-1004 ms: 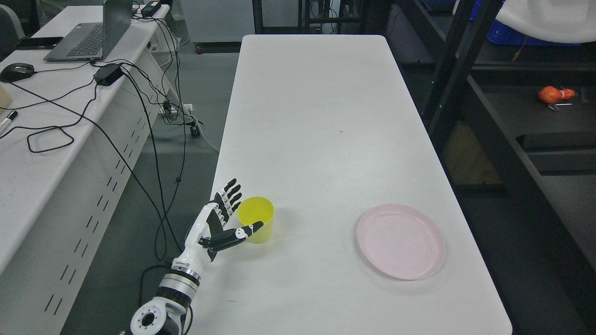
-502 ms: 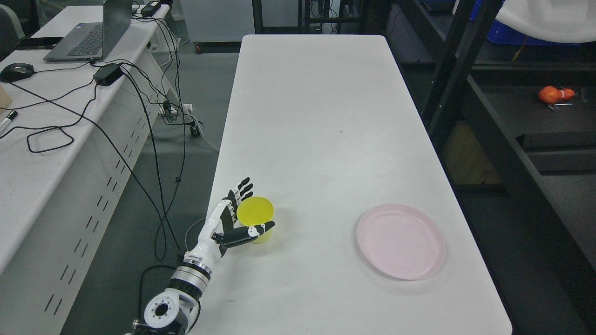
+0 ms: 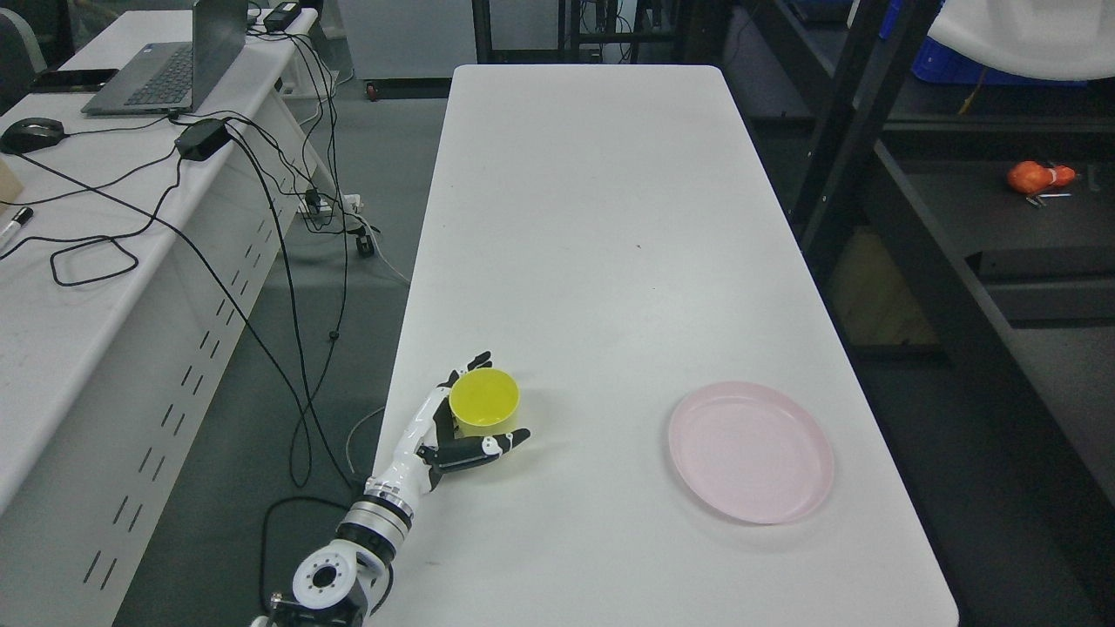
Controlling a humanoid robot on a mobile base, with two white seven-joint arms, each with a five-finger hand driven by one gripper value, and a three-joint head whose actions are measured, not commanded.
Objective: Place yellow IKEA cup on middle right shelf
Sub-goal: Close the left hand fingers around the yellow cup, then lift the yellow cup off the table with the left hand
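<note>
The left robot hand (image 3: 459,433) wraps around the upright yellow cup (image 3: 484,404) at the table's (image 3: 610,218) seven o'clock, pink plate (image 3: 750,451) at four.

The lower wall of the yellow cup (image 3: 484,401) is hidden behind the thumb of the left hand (image 3: 453,431), and its base cannot be seen. The left arm is cut off at the bottom edge, lower left. The white table (image 3: 610,218) runs out of the frame at its near end. At upper left the laptop (image 3: 174,61) is cropped by the top edge. The small orange object (image 3: 1032,177) at upper right — too small to identify.
</note>
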